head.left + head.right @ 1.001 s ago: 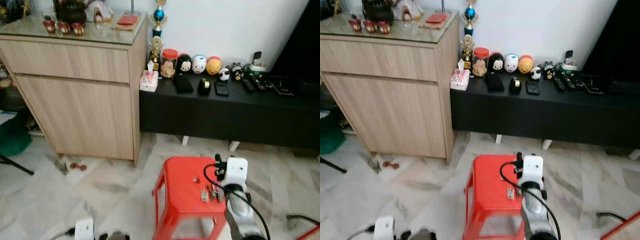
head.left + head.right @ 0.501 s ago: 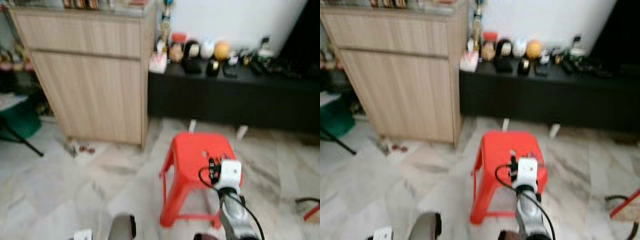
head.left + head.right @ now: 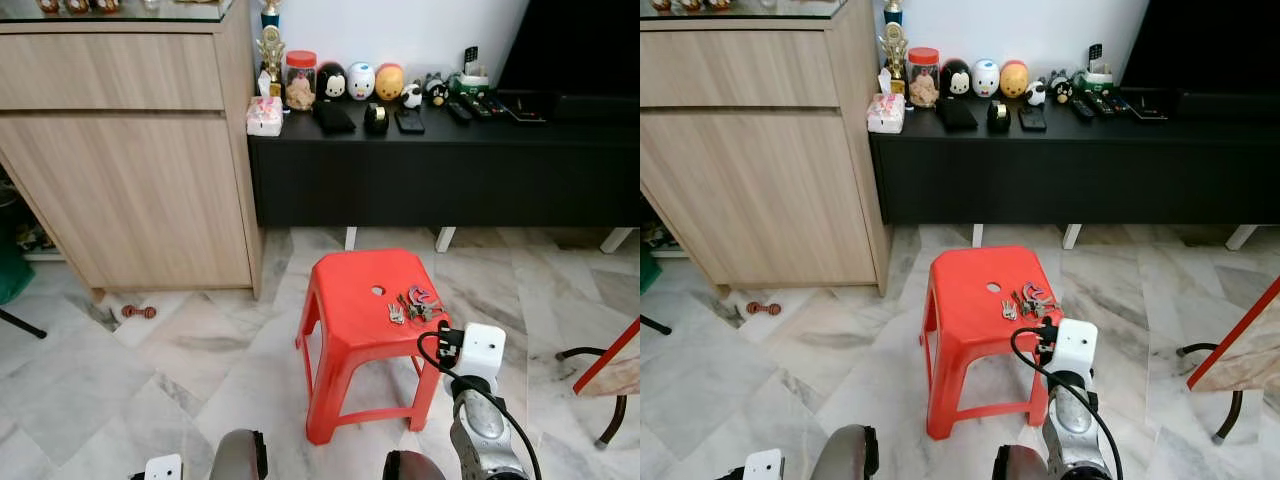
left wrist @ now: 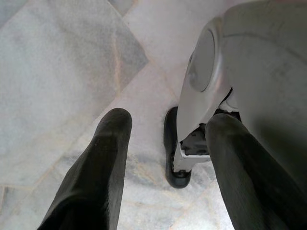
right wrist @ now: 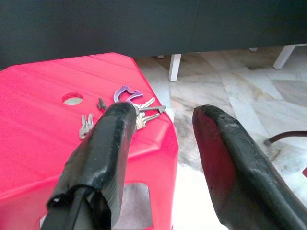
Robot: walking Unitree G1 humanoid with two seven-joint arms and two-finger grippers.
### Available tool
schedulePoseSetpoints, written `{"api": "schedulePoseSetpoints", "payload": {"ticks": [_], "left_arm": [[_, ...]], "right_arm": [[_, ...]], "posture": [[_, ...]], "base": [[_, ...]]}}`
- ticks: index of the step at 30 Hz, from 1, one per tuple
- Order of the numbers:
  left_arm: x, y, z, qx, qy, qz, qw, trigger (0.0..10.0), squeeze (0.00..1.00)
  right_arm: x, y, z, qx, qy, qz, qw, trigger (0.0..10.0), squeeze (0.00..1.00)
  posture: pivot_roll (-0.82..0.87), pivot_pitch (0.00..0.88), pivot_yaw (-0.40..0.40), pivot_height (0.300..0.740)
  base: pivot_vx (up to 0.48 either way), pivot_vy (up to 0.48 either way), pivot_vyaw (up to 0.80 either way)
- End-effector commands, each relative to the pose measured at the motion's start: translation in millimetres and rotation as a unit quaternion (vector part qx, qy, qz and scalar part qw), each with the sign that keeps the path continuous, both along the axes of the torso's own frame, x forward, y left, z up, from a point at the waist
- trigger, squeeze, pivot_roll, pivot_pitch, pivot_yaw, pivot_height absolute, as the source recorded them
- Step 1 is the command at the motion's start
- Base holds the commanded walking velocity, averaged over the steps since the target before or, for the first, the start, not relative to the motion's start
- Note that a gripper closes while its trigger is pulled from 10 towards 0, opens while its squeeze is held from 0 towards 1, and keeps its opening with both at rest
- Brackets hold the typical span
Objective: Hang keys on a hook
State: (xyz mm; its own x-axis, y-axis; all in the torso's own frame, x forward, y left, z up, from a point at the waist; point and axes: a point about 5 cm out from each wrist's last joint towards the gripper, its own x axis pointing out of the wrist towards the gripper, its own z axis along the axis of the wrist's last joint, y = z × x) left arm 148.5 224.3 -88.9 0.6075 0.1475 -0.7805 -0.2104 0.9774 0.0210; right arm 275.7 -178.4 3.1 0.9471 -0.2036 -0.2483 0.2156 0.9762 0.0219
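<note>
A bunch of keys [image 3: 412, 303] with a purple fob lies on the right side of a red stool's [image 3: 350, 310] seat, close to the front right corner, on a marble floor [image 3: 120, 370]. The right gripper [image 5: 160, 120] hovers just off that corner of the stool, its two black fingers [image 5: 108, 143] spread apart and empty, one fingertip lined up with the keys in the wrist view and the other out over the floor; whether it touches them cannot be told. The right arm [image 3: 478, 400], silver with a white wrist block and a black cable, reaches up from the bottom edge of the head view. The left gripper [image 4: 165, 143] hangs low beside the robot's own leg, fingers parted and holding nothing, pointed at the tiles. Behind the stool stand a wooden cabinet [image 3: 130, 150] and a long black bench [image 3: 450, 160] lined with small figurines, a jar and remotes.
</note>
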Motion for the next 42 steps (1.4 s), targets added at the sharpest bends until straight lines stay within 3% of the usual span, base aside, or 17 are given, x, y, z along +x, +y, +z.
{"api": "schedulePoseSetpoints", "payload": {"ticks": [1, 19, 25, 35, 42], "left_arm": [[4.7, -9.1, 0, -0.013, 0.000, -0.016, 1.000, 10.0, 0.00], [6.2, -9.8, 0, -0.013, -0.001, -0.021, 1.000, 10.0, 0.00], [7.1, -9.6, 1, -0.013, -0.003, -0.022, 1.000, 10.0, 0.00], [4.9, -19.6, -3, -0.018, 0.011, -0.022, 1.000, 10.0, 0.00], [-0.9, -23.7, -6, -0.020, 0.022, -0.024, 0.999, 10.0, 0.00]], "right_arm": [[3.9, -1.6, 3, -0.001, -0.001, -0.001, 1.000, 10.0, 0.00], [3.8, 8.9, -3, 0.003, 0.025, 0.038, 0.999, 10.0, 0.00], [1.8, 15.5, -9, -0.004, 0.050, 0.090, 0.995, 10.0, 0.00], [0.3, 14.6, -11, -0.002, 0.055, 0.094, 0.994, 10.0, 0.00], [-4.3, 14.7, -20, 0.007, 0.095, 0.096, 0.991, 10.0, 0.00]], "posture": [[0.03, 0.000, -0.086, 0.612], [0.03, 0.000, -0.084, 0.612], [0.03, 0.000, -0.085, 0.612], [0.03, 0.001, -0.087, 0.612], [0.03, 0.002, -0.087, 0.612]], "base": [[0.379, 0.000, 0.00], [0.388, 0.000, 0.00], [0.000, 0.000, 0.00], [0.000, 0.000, 0.61], [0.000, 0.000, 0.00]]}}
